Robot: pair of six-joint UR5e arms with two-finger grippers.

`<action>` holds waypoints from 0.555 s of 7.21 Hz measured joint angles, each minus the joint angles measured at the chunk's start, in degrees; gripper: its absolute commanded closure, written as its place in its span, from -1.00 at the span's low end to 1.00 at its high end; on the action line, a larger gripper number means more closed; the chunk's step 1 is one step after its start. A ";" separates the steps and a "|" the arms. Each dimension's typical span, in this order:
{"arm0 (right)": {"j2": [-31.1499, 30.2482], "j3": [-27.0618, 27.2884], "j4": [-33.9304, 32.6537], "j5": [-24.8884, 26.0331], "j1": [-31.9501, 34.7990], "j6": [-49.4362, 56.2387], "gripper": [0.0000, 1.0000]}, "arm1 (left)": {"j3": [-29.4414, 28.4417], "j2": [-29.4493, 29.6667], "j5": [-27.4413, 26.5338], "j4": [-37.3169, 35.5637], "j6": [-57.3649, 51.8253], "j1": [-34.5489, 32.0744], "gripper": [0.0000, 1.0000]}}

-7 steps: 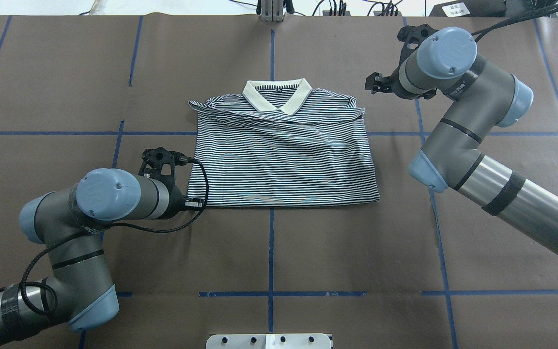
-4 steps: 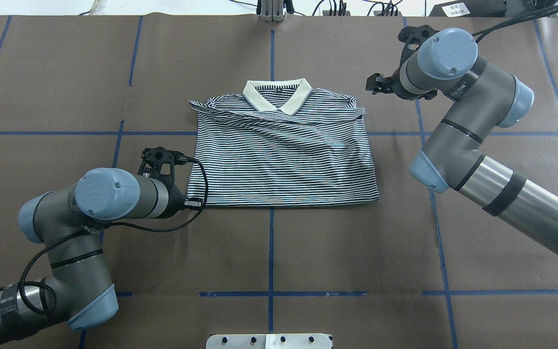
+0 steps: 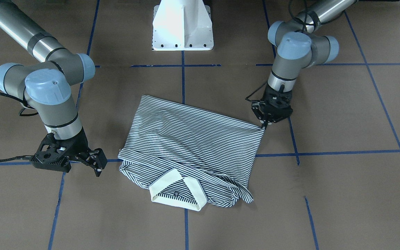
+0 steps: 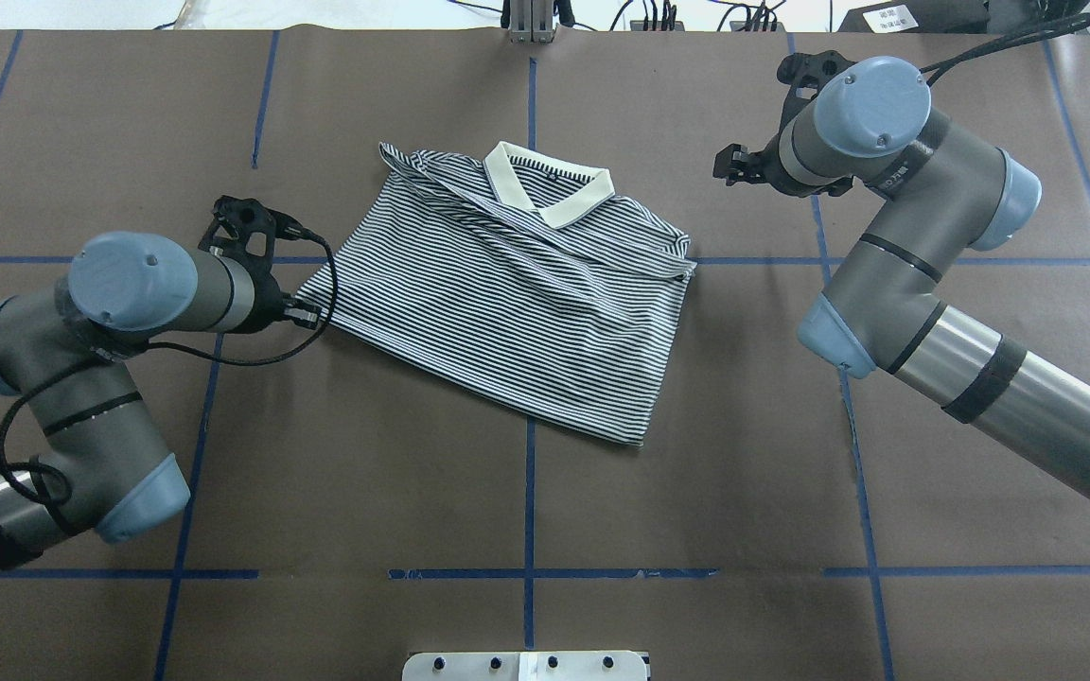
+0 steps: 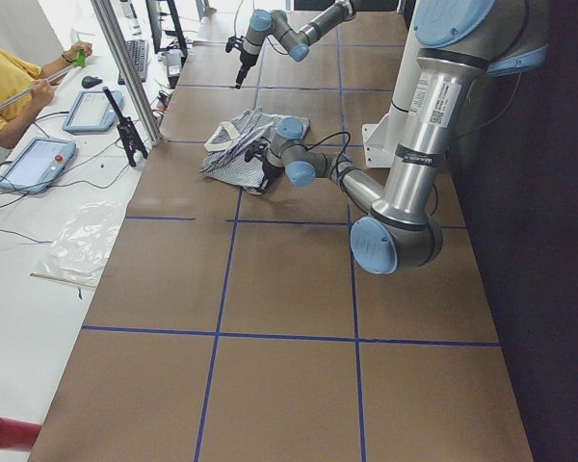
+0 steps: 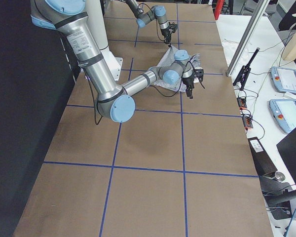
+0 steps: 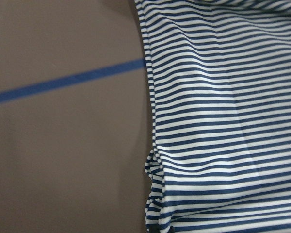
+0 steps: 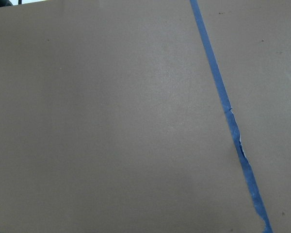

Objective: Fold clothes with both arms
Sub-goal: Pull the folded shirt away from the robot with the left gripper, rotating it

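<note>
Shirt (image 4: 507,293) askew on table (image 4: 696,473)

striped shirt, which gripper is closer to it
Left. The left gripper sits at the striped shirt's hem corner, jaws pinched on the fabric. The right gripper is beside the shoulder end, jaws open, clear of the cloth.

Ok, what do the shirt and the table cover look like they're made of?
Polo shirt: soft matte knit, likely cotton; it drapes and wrinkles. Table cover: dull brown paper or card, apparently; flat, with faint creases.
</note>
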State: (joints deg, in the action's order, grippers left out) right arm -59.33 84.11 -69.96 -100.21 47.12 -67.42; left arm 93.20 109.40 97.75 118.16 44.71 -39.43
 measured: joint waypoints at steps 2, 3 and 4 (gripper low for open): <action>0.25 0.08 0.00 0.07 -0.14 -0.52 -1.00 | -16.55 8.19 0.13 6.80 -9.20 -9.32 1.00; 0.47 0.16 0.00 0.09 -0.20 -0.81 -1.00 | -27.40 14.85 -0.18 10.68 -11.29 -12.14 1.00; 0.76 0.29 0.00 0.10 -0.30 -1.53 -1.00 | -37.30 20.82 -1.54 14.39 -12.08 -13.70 1.00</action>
State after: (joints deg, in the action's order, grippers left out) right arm -58.57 84.40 -69.96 -100.11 46.82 -68.95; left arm 55.90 130.22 96.20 132.55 32.63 -53.13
